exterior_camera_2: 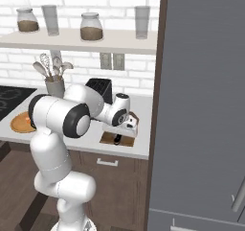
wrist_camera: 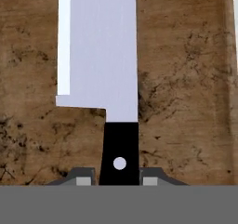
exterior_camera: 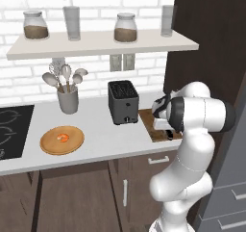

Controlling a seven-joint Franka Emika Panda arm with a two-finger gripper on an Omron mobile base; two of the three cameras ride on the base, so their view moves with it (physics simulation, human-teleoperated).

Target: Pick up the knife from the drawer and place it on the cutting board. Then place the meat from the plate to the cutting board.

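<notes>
In the hand view my gripper is shut on the black handle of the knife. Its silver-grey blade points away from me over the dark brown cutting board. I cannot tell whether the blade touches the wood. The cutting board lies at the right end of the counter, and my gripper is low over it, beside the toaster. To the left sits the round tan plate with the small orange-pink meat on it. A drawer front below the board is shut.
A black toaster stands just left of the board. A grey holder of spoons and ladles is behind the plate, and a black cooktop lies at the far left. A tall grey fridge walls the right side, and a shelf of jars hangs above.
</notes>
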